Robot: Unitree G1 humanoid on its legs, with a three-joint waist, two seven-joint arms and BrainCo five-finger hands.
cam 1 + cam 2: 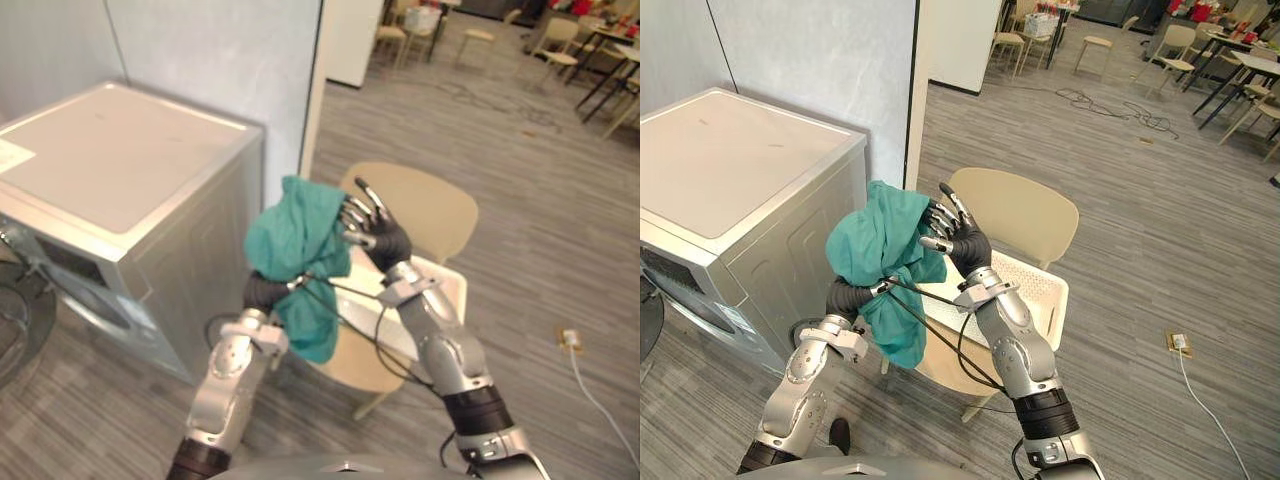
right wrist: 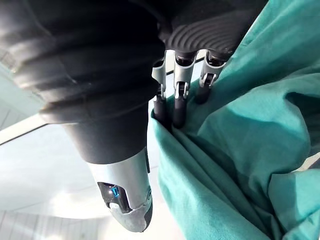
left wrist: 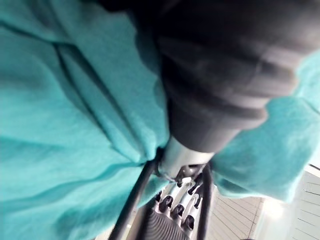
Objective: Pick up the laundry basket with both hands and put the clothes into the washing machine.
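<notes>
Both arms are up in front of the chest, elbows bent, forearms angling in toward each other. Left arm (image 1: 228,375) comes up from the lower left, and the left hand (image 1: 264,290) is buried in the green cloth (image 1: 295,240) past its dark wrist cover, so no read on the grip. Right arm (image 1: 447,345) rises from the lower right. The right hand (image 1: 375,235) is raised, fingers (image 2: 178,107) straight with tips against the cloth, thumb (image 2: 125,200) sticking out clear of it.

washing machine (image 1: 730,170) left, basket (image 1: 1052,288) on chair (image 1: 1025,215) to its right, cloth (image 1: 880,245) raised between machine and chair
</notes>
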